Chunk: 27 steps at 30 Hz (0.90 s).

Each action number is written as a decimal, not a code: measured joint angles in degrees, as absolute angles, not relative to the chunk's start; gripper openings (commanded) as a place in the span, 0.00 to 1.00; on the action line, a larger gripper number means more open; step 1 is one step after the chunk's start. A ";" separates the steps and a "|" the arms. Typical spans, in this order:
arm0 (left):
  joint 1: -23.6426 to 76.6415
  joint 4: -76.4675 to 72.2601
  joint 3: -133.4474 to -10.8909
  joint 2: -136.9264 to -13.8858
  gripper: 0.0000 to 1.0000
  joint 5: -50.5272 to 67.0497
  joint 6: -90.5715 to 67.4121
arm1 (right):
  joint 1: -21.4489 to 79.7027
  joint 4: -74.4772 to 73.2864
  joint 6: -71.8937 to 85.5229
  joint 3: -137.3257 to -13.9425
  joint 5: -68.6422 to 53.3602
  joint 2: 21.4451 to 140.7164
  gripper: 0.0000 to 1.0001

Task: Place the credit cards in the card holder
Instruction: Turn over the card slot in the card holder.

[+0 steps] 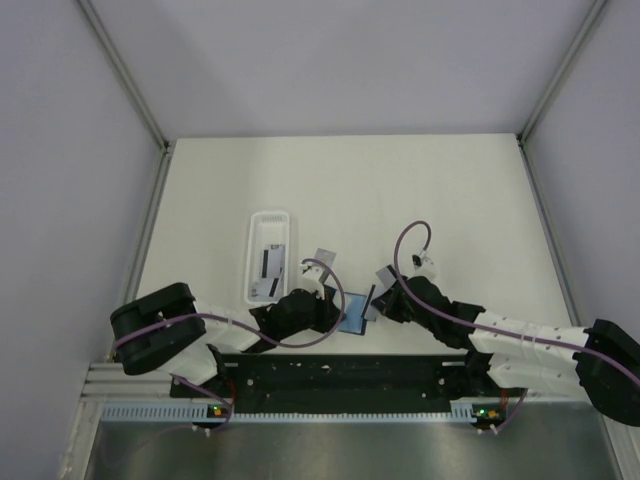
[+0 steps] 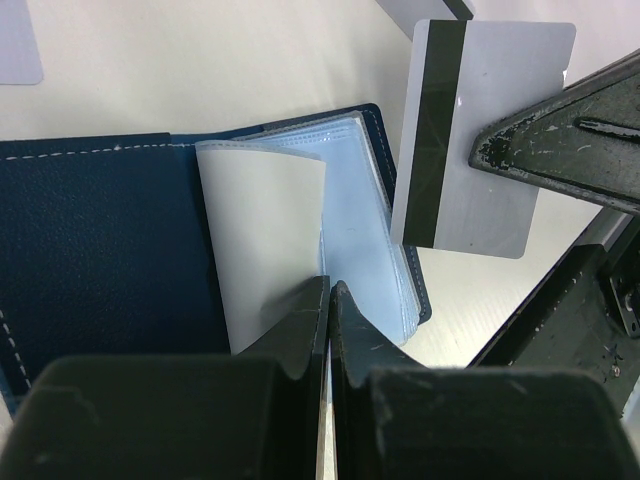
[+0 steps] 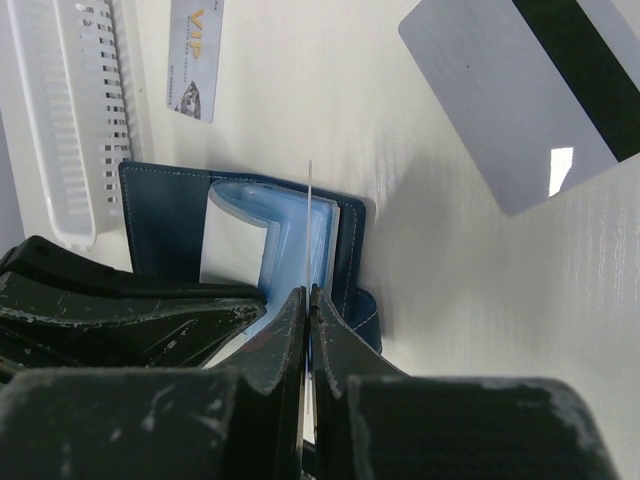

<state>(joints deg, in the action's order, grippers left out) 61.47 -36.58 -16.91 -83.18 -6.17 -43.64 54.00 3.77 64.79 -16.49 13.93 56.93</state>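
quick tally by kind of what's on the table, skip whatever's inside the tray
loose cards: 3 (held card in the right tool, vip card, grey striped card)
card holder: 1
white tray: 1
total: 5

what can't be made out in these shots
Top view: how many cards lie in the long white plastic tray, too small.
Right wrist view: face of the thin grey striped credit card in the right gripper, seen edge-on.
Left wrist view: near edge of the dark navy folding card holder, behind the left gripper.
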 measured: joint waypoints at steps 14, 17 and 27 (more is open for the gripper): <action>61.21 -36.93 -16.69 -83.18 0.00 -5.74 -43.64 | 54.02 5.56 64.93 -16.49 13.89 59.13 0.00; 61.21 -36.97 -16.64 -83.18 0.00 -5.69 -43.64 | 54.02 6.61 65.14 -16.51 13.85 60.25 0.00; 61.14 -37.56 -16.32 -83.18 0.00 -5.52 -43.62 | 54.02 9.32 65.21 -16.62 13.34 62.52 0.00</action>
